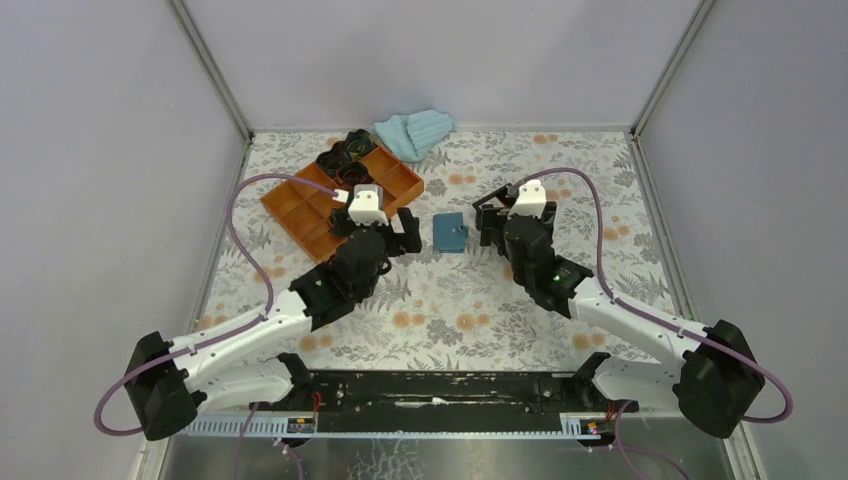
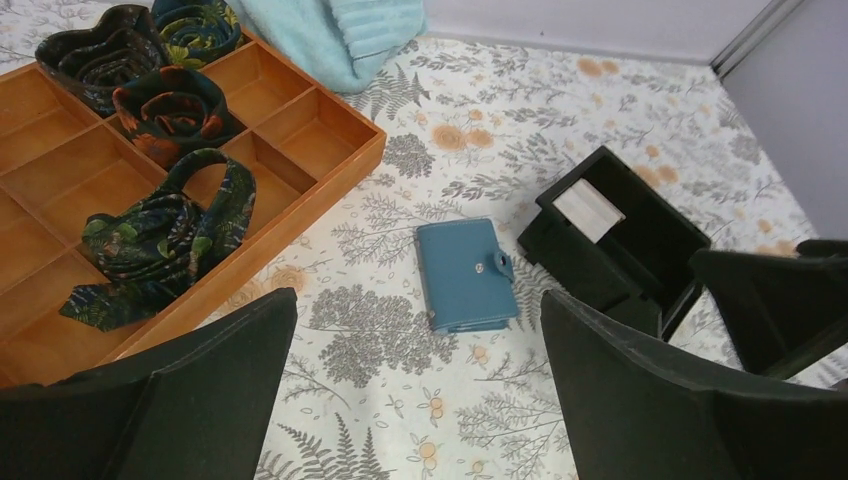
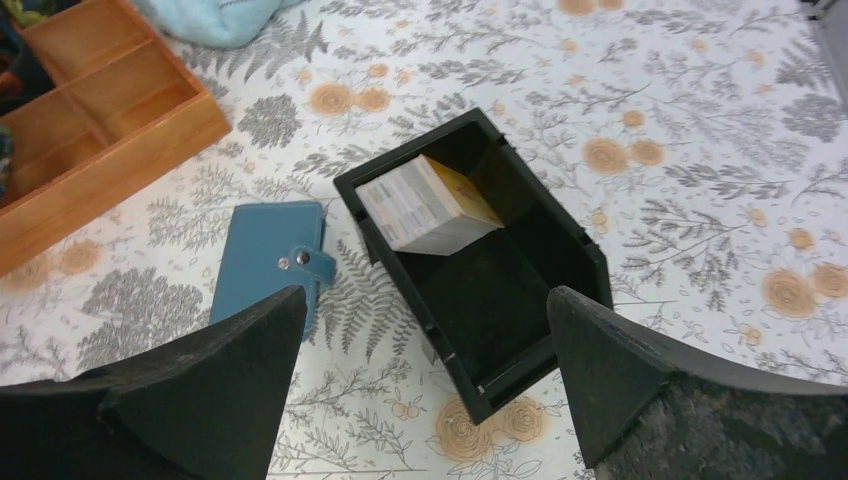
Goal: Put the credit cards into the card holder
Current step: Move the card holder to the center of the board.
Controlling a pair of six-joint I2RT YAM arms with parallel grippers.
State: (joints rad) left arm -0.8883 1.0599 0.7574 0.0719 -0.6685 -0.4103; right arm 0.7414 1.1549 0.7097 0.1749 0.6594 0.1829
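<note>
The card holder (image 1: 450,231) is seen lying closed and flat on the tabletop (image 1: 470,295), midway between its left and right edges and nearer the far edge. The credit cards (image 3: 425,205) are stacked inside the black box (image 3: 490,290) just to its right. The left hand (image 2: 415,330) and right hand (image 3: 425,300) are held spread wide apart, with nothing gripped.
</note>
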